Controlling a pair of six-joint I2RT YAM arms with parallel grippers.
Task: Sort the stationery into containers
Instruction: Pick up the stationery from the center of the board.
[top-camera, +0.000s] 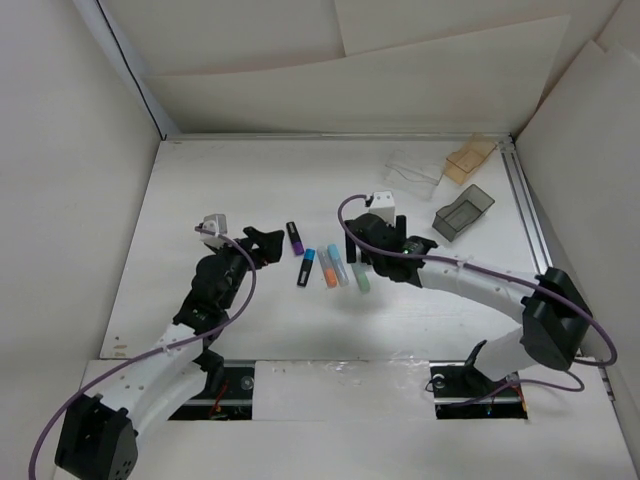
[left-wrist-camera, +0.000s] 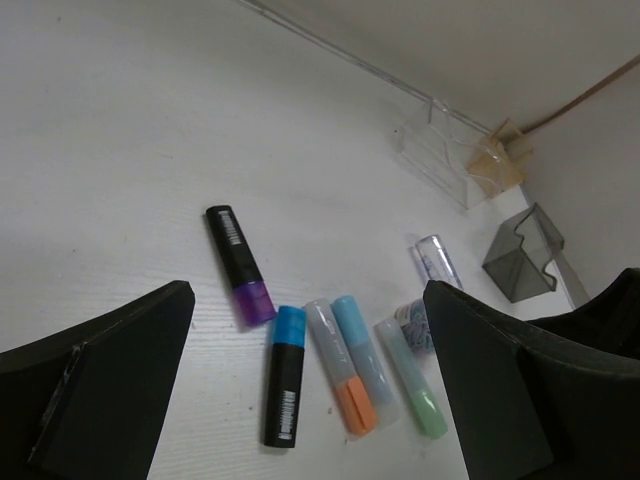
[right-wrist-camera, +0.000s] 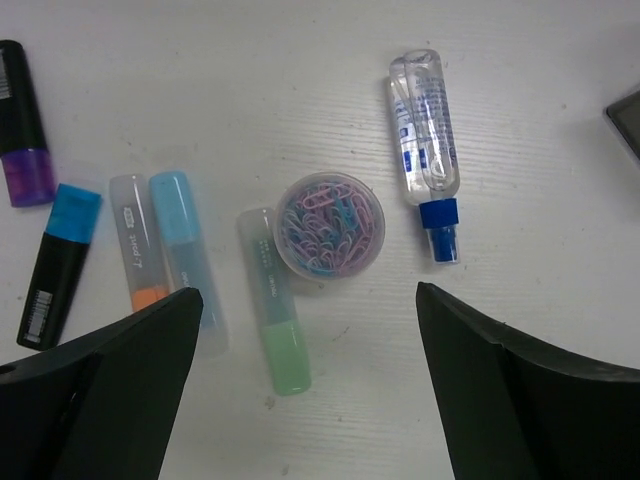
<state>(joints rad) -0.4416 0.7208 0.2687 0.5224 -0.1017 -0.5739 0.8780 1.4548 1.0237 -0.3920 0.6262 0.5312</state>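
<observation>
Five markers lie in a loose row mid-table: a black one with a purple end (top-camera: 296, 238), a black one with a blue end (top-camera: 305, 267), an orange-ended one (top-camera: 327, 271), a light-blue one (top-camera: 338, 264) and a green-ended one (top-camera: 361, 277). My left gripper (top-camera: 272, 246) is open and empty just left of them; its view shows the purple marker (left-wrist-camera: 240, 265) and the blue marker (left-wrist-camera: 285, 375). My right gripper (right-wrist-camera: 310, 400) is open and empty above the green marker (right-wrist-camera: 275, 315). The clear box (top-camera: 413, 172), tan box (top-camera: 470, 160) and smoky grey box (top-camera: 463, 212) stand at the back right.
A round tub of paper clips (right-wrist-camera: 328, 225) and a clear bottle with a blue cap (right-wrist-camera: 427, 150) lie right of the green marker, hidden under my right arm in the top view. A rail (top-camera: 525, 210) runs along the table's right edge.
</observation>
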